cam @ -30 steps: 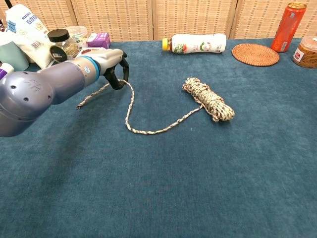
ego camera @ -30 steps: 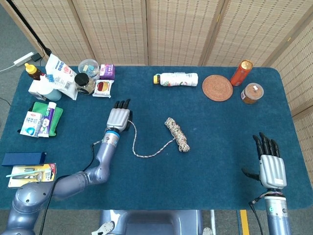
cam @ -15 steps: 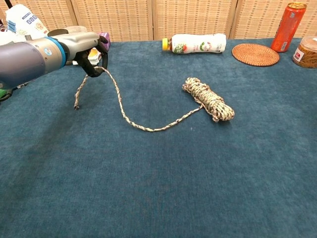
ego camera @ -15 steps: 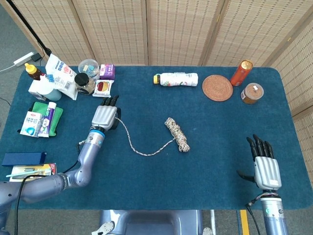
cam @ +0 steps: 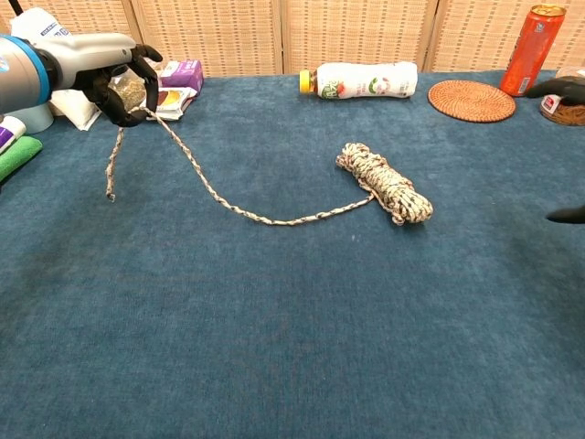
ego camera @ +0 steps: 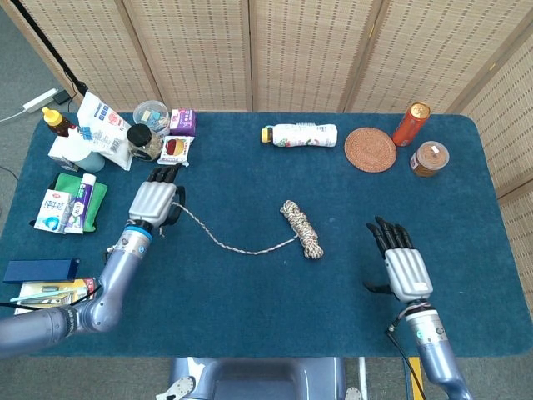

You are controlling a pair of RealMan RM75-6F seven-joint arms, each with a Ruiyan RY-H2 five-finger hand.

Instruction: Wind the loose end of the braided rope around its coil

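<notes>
**Rope end drawn toward the clutter, coil unheld**

The blue table cloth carries the whole risk, since nothing anchors the rope coil lying loose near the table's middle. The left hand sits well to the left of it, fingers curled around the loose end, which it holds lifted off the cloth; the strand runs from that grip down across the table to the near end of the coil, and a short tail hangs below the hand to the cloth. The strand is clearly bent, with some slack, so any further pull leftward would probably straighten it before dragging or rolling the coil.

The right hand hovers right of the coil and apart from it, fingers spread and holding nothing. Until it pins the coil, winding would likely just spin the bundle or loosen its turns.

Next in size, the packets and boxes at the table's left edge lie just beyond the left hand; a wide swing could knock them or the dark-lidded jar over.

Smallest, the grip itself: the rope crosses the curled fingers at one spot only, so a sharp tug could slide it out, and the dangling tail could snag on the cloth during a wrap.
</notes>
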